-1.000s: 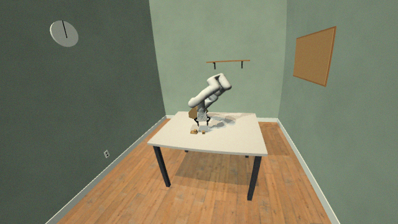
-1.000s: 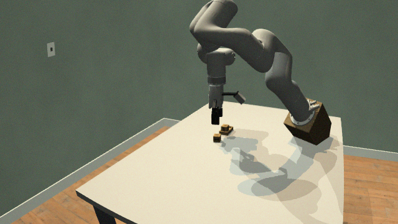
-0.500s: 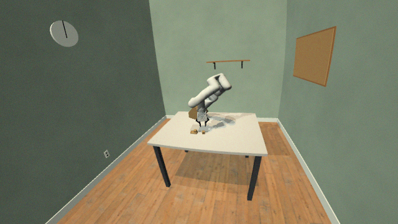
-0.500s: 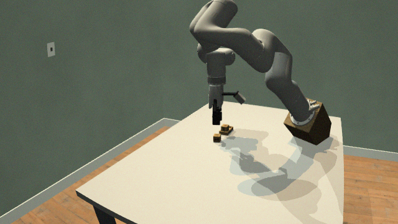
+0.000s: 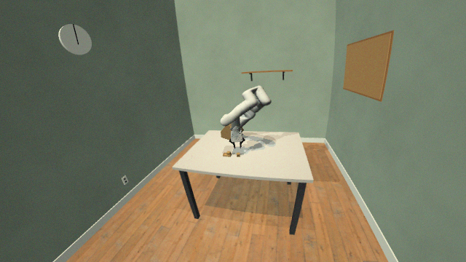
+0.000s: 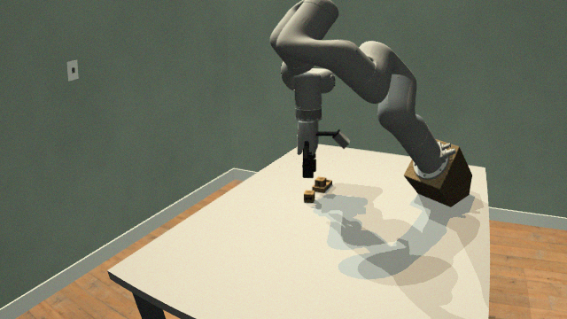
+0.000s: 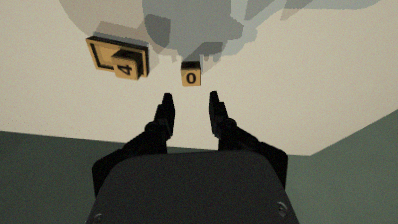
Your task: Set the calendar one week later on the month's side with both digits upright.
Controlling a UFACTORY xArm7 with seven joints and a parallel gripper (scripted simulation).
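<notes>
In the wrist view, from left to right, the tray is found on the table. A cube marked with a 4 is seated at the tray's right-hand part; the 4 is seen turned on its side. The other cube, marked with a 0, is placed on the table just beside the tray, apart from it. The jaws are held above the table, pointed downward. They are partly open, and nothing is gripped between them. Only one cube is carried by the tray.
</notes>
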